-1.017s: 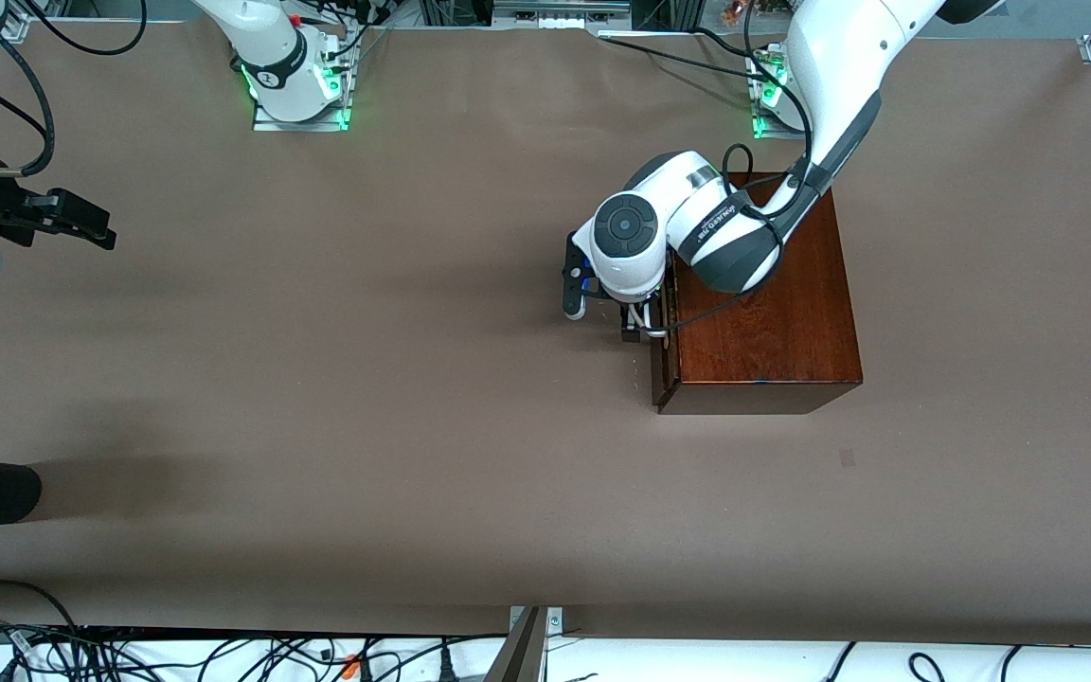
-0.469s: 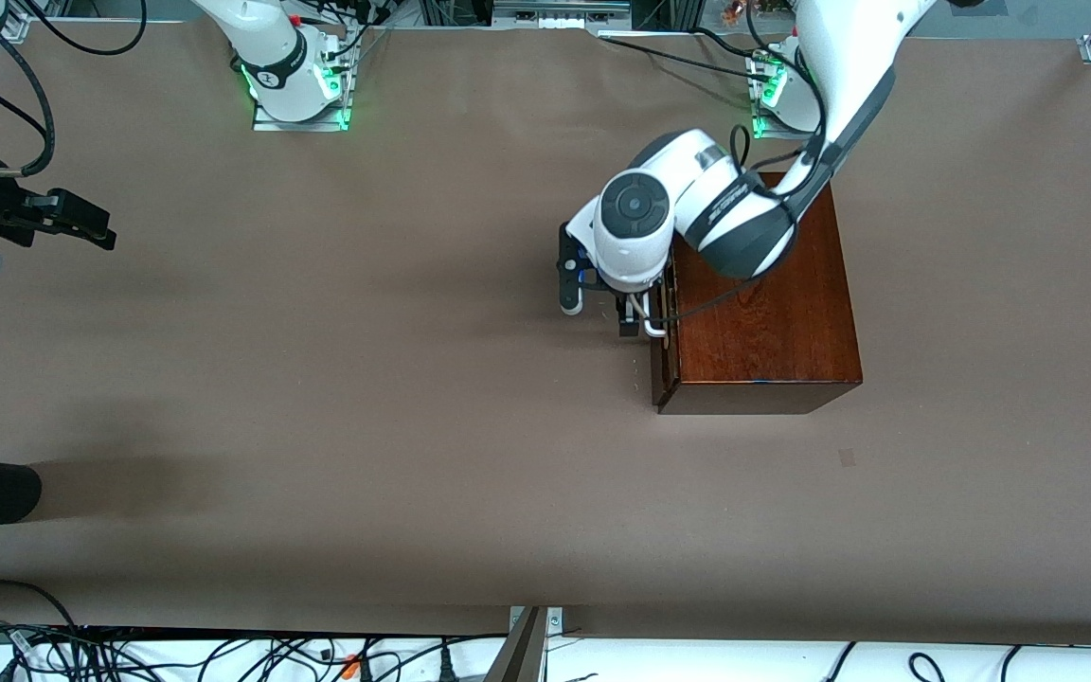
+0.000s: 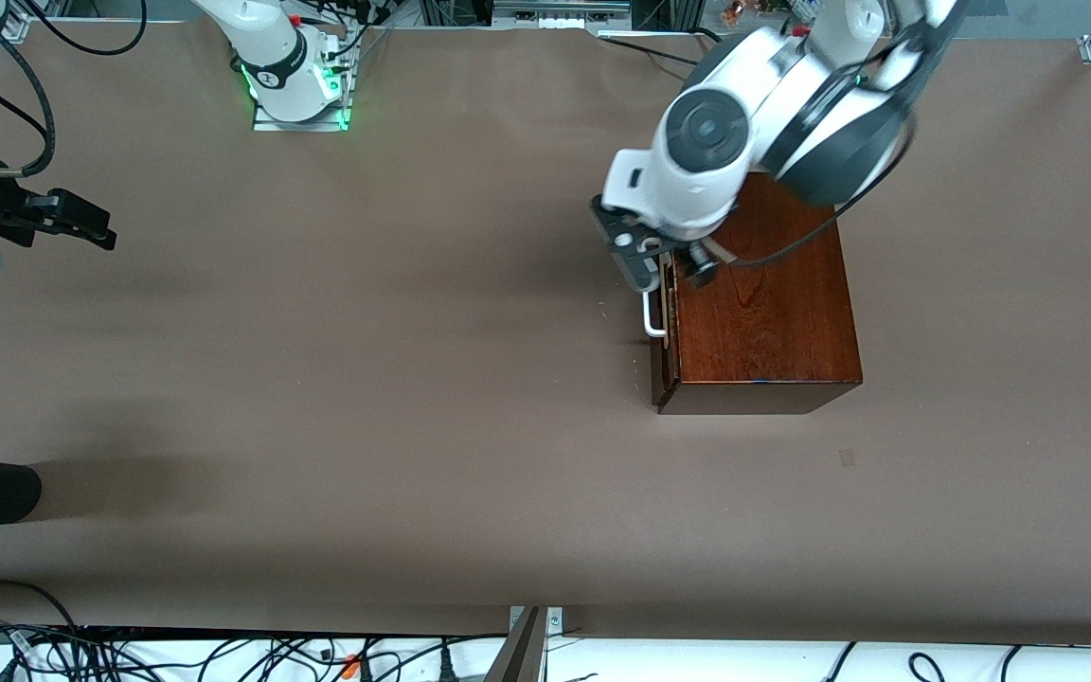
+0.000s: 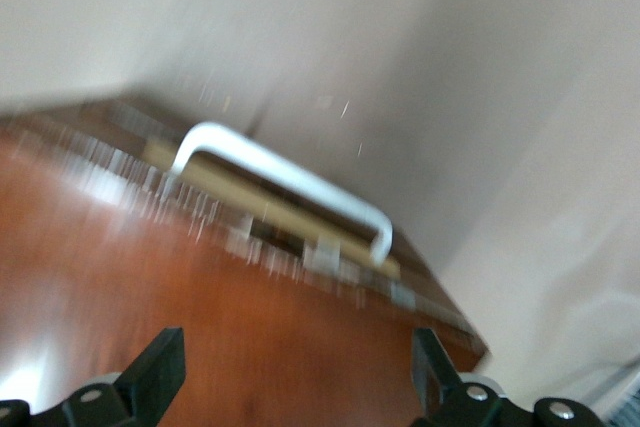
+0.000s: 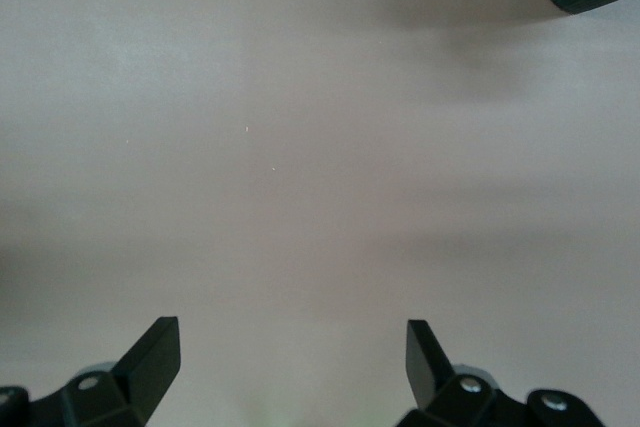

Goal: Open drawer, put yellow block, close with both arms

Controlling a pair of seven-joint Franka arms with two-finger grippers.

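A glossy dark wooden box (image 3: 763,313) sits on the brown table (image 3: 366,398) toward the left arm's end. Its drawer (image 3: 663,322) faces the right arm's end and is almost shut, showing only a thin strip of pale lining (image 4: 270,209) in the left wrist view. What the drawer holds cannot be seen, and the yellow block is not visible in any view. The white U-shaped handle (image 3: 652,315) projects from the drawer front with nothing gripping it.

The left gripper (image 3: 664,260) hangs over the box's edge well above the handle, fingers spread apart and holding nothing. The left arm's white wrist covers the part of the box farthest from the front camera.

The right gripper (image 3: 81,223) waits over bare table at the right arm's end, fingers wide and holding nothing, well apart from the box.
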